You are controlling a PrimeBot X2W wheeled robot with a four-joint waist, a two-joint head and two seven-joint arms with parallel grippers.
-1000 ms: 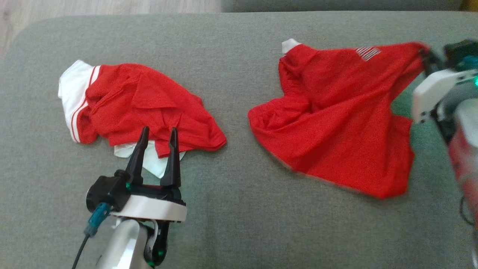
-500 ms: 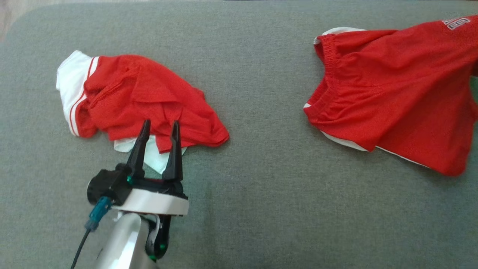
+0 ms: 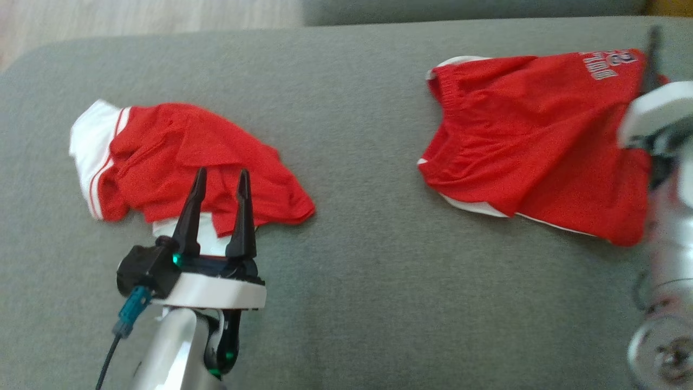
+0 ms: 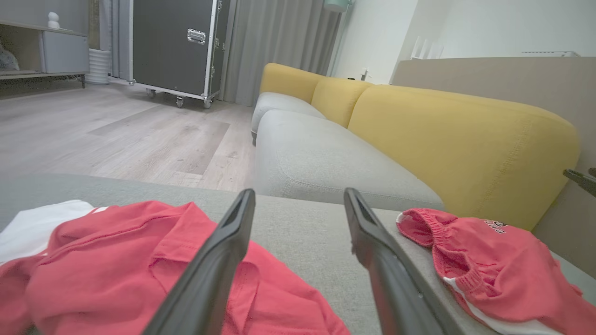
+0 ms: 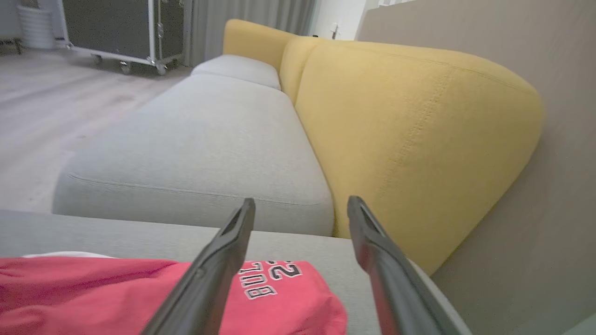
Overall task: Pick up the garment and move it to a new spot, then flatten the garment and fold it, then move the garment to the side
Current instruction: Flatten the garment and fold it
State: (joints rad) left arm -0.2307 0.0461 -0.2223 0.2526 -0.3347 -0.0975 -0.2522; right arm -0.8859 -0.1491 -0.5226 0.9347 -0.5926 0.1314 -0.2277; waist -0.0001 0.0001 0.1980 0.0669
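The garment, red shorts with white lettering and an elastic waistband, lies spread on the right of the grey cushion. It is also seen in the left wrist view as the garment and in the right wrist view as the garment. My right gripper is open just above its lettered corner, with nothing between the fingers. In the head view the right gripper is at the garment's far right edge. My left gripper is open and empty, by the near edge of a second, crumpled red and white garment.
A grey sofa seat with a yellow backrest stands beyond the cushion's far edge. Wooden floor and a black wheeled case lie to the left. A beige wall rises close on the right.
My right gripper held the garment's lettered corner and dragged it to the right, then opened; the garment now lies flatter. The head camera shifted. My left gripper stayed put.
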